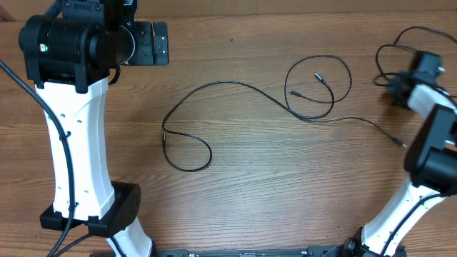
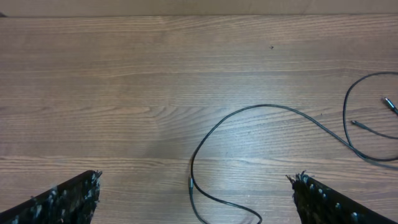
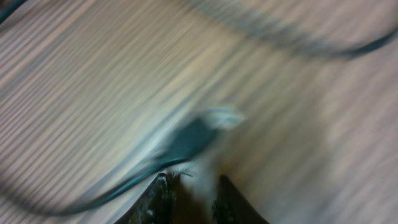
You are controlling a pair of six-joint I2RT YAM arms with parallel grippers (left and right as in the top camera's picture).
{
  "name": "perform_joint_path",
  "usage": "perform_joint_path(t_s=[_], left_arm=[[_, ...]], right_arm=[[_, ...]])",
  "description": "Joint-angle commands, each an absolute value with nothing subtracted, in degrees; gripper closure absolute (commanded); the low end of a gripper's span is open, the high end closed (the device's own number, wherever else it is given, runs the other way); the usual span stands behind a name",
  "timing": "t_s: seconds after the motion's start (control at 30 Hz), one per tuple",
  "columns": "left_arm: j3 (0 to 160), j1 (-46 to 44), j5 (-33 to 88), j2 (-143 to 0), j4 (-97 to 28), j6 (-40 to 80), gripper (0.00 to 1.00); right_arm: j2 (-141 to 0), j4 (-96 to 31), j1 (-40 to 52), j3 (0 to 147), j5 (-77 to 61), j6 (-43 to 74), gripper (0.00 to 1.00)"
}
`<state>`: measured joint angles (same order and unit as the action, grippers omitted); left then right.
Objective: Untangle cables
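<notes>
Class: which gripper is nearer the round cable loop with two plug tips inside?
Right. The right gripper sits just beyond the right side of the loop; the left gripper hangs far off to its left.

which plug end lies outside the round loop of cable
The plug on the long tail near the right arm; the other two plug ends lie inside the loop.

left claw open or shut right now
Open: in the left wrist view the left claw has its fingers at opposite bottom corners, nothing gripped; a cable lies on the table below.
</notes>
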<state>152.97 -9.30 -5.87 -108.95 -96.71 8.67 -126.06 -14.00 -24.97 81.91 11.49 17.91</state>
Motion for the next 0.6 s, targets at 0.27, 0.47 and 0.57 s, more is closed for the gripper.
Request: perform_joint_path(t_s=[0.27, 0.47, 0.57], left_arm=[[152.7, -9.5, -5.7, -109.4, -96.8, 11.0, 0.01], [152.7, -9.5, -5.7, -109.4, -96.8, 11.0, 0.01], [152.7, -9.5, -5.7, -109.4, -96.7, 11.0, 0.0]], right_arm=[[-132.7, -7.6, -43.1, 80.8, 0.1, 14.9, 0.63], [-132.3, -12.7, -39.7, 83.3, -1.2, 14.9, 0.0], [-130.9, -17.7, -37.0, 86.6, -1.1, 14.6, 0.0]])
